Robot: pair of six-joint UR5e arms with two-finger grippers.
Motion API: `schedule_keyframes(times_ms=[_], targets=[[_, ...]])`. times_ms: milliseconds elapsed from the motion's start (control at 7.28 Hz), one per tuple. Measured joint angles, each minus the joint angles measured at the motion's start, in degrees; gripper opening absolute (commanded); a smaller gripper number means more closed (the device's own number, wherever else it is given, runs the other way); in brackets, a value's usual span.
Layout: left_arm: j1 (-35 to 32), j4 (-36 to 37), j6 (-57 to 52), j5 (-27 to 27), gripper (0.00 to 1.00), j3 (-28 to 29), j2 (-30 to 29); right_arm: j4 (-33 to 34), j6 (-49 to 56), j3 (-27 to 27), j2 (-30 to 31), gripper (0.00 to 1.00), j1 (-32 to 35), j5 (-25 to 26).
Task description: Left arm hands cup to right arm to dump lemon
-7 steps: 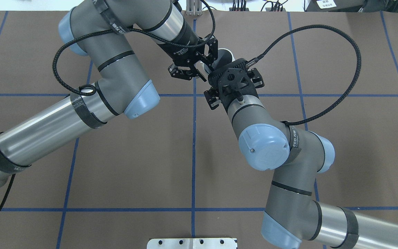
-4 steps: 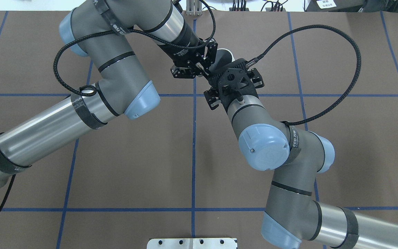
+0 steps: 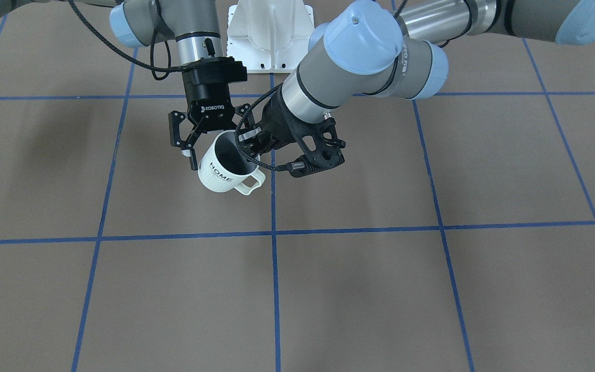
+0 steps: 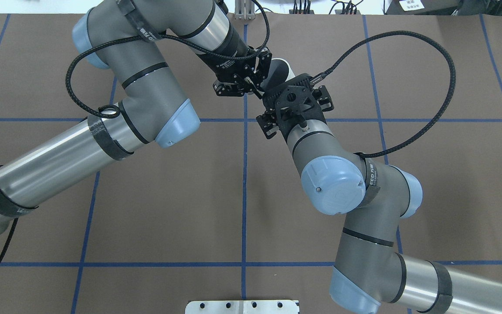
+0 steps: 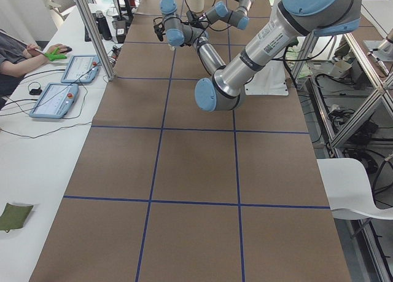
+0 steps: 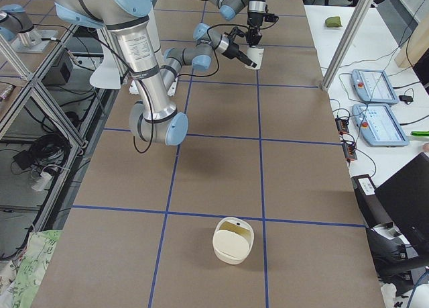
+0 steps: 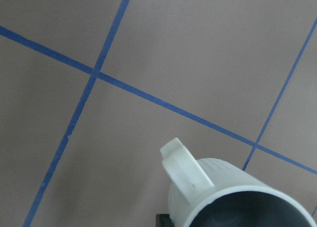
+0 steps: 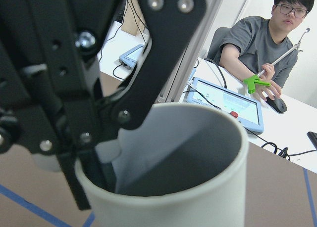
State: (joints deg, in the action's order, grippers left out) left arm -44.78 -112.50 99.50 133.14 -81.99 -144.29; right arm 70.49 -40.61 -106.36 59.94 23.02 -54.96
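Cup tilted midair, rim clenched by left pincer; right pincer spread astride it, seemingly unclamped. If left releases early, cup likely drops and lemon, unseen, spills early.

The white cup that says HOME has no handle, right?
Not quite. The white cup that says HOME does have a handle, a loop on its side. The exterior front-facing view shows it, and the left wrist-mounted view shows it close up.

The white "HOME" cup hangs tilted in mid-air, its dark grey inside showing.
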Motion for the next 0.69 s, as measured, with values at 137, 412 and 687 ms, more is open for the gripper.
schedule_keyframes(times_ms=[137,412,687], targets=[[-1.09,0.00,0.06,0.14,0.00,0.00,-0.02,0.00,0.00,0.01,0.00,1.00,0.00,0.02],[-5.63,0.00,0.21,2.89,0.00,0.21,-0.02,0.00,0.12,0.00,0.00,1.00,0.00,0.01],[-9.46,0.04,0.15,4.29,0.00,1.73,0.08,-0.05,0.12,-0.20,0.00,1.00,0.06,-0.16]])
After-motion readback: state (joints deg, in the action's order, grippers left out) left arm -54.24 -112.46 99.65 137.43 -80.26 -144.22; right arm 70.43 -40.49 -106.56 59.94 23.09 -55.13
